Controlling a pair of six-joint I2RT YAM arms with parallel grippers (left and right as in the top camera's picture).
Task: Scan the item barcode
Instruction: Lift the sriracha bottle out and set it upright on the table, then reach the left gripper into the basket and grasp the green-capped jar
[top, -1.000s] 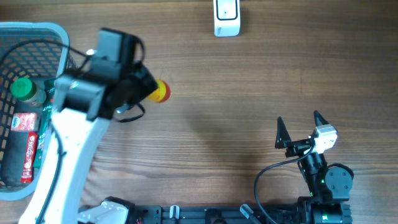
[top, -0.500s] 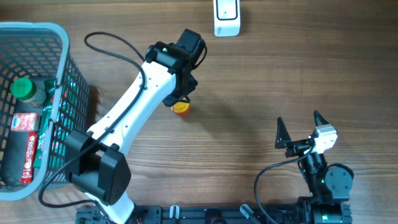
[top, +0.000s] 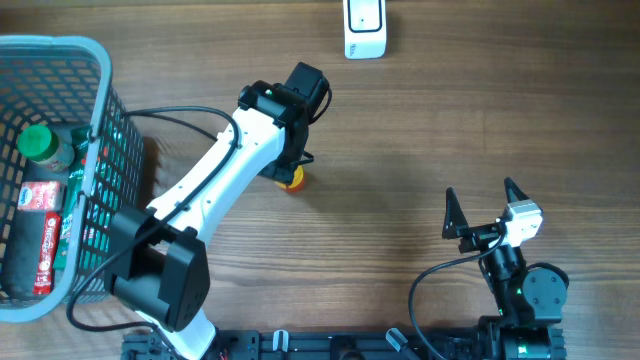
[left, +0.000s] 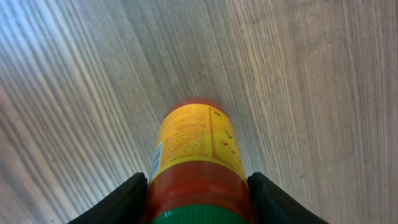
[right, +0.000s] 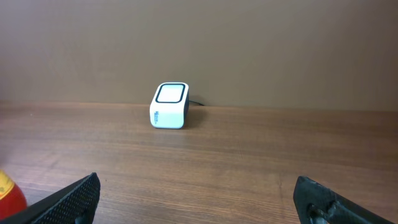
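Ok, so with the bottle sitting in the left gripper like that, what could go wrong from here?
1. The bottle sits in the left gripper, but a firm hold isn't evident; it might slip, tip and roll across the table.
2. The scanner stands apart from it near the far edge, and I can't tell that the barcode faces it, so the scan may miss.

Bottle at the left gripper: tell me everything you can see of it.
The bottle is small, seemingly plastic: red body, yellow printed label with a pale patch at its left edge, green cap nearest the wrist camera. Its far end points down at the wooden table; whether it rests there is unclear. The left gripper's fingers lie against both its sides; whether they grip cannot be told.
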